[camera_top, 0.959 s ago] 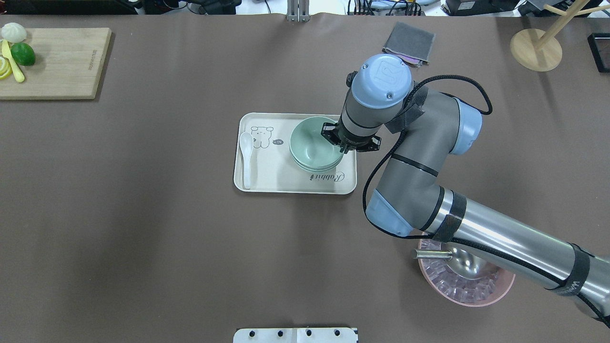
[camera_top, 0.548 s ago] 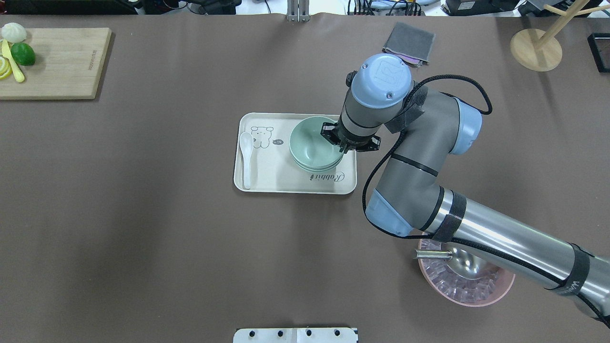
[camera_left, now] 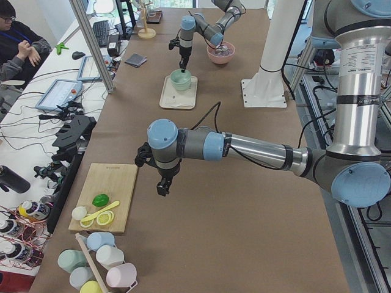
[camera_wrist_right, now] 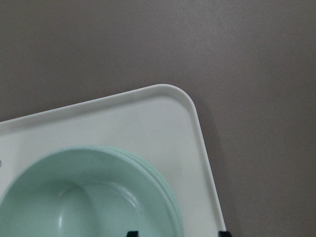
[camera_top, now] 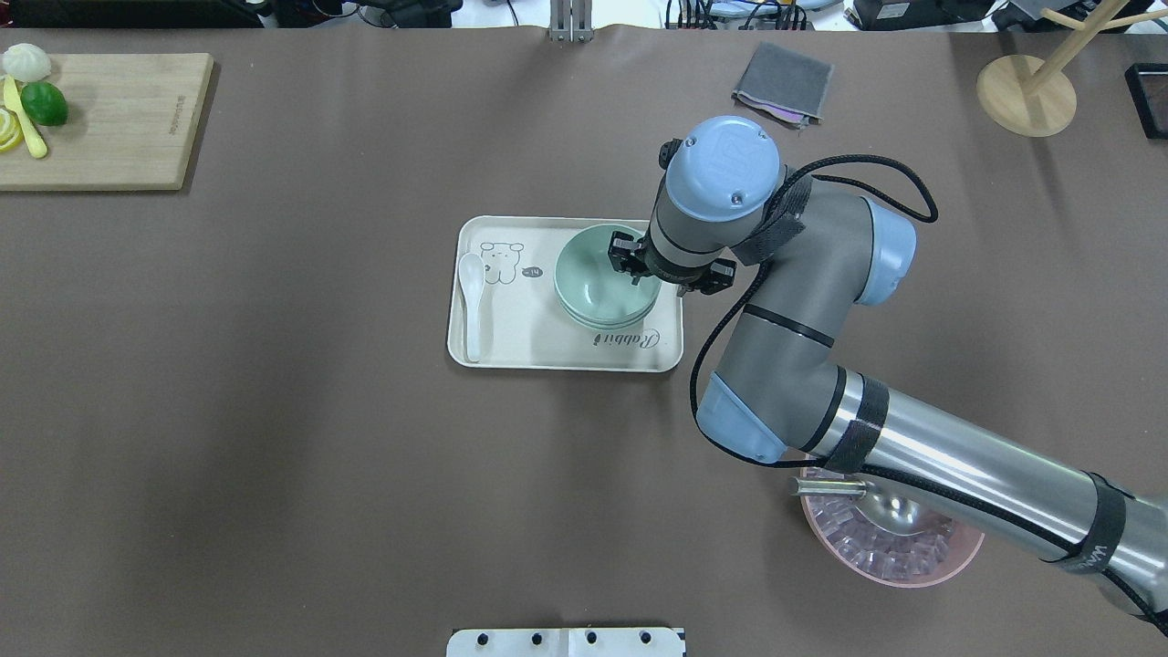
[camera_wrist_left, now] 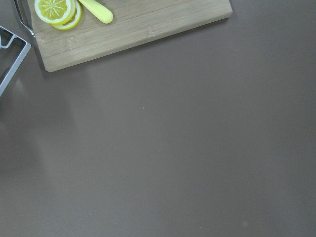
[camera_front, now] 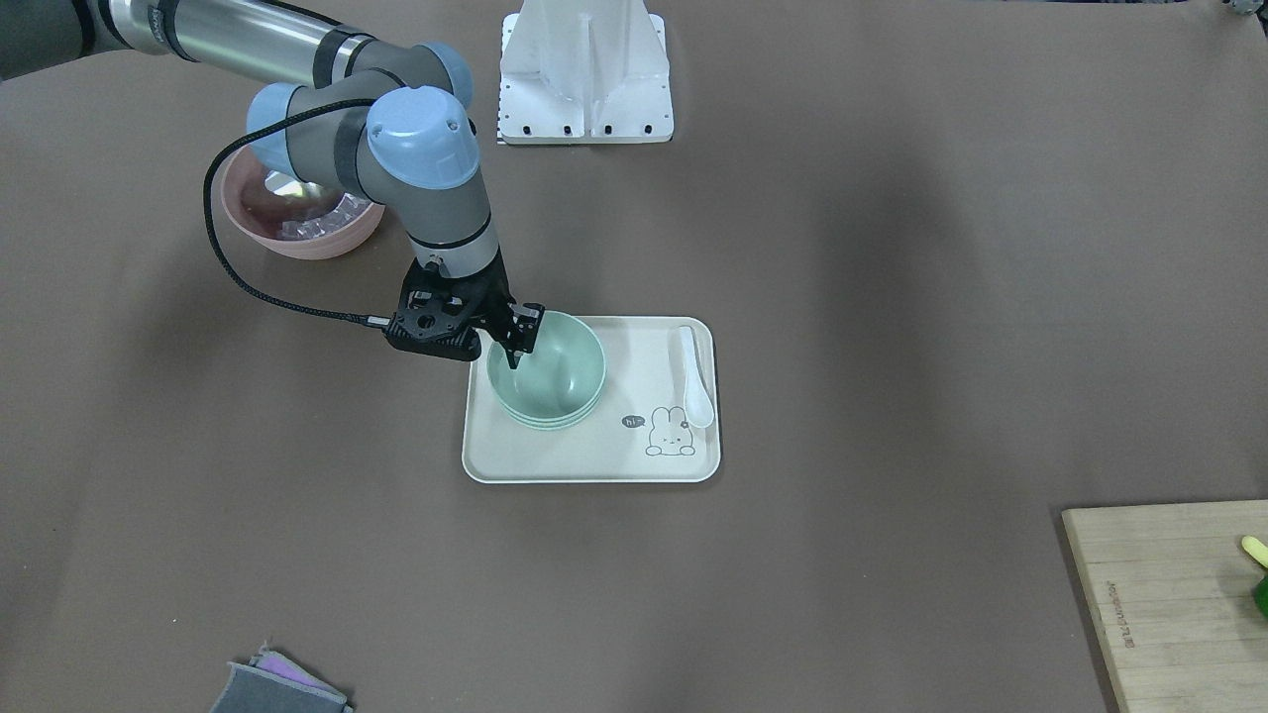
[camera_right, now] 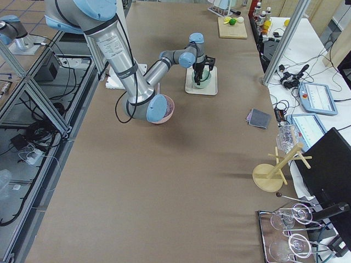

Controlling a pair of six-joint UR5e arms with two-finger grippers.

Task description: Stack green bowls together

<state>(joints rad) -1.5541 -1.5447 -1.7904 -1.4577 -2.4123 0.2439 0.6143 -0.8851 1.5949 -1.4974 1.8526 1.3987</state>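
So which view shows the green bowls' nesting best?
Right wrist view: the green bowls sit close, nested rims clear. Front and overhead views show them smaller, partly behind the right claw; side views, a distant speck; left wrist, none.

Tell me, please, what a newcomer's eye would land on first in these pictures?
A stack of green bowls sits on a cream tray in the middle of the table, with the right gripper open astride the stack's rim. Nearer the robot, a pink bowl holds a metal scoop. A wooden cutting board with lemon slices and a lime lies at a far corner on the robot's left.
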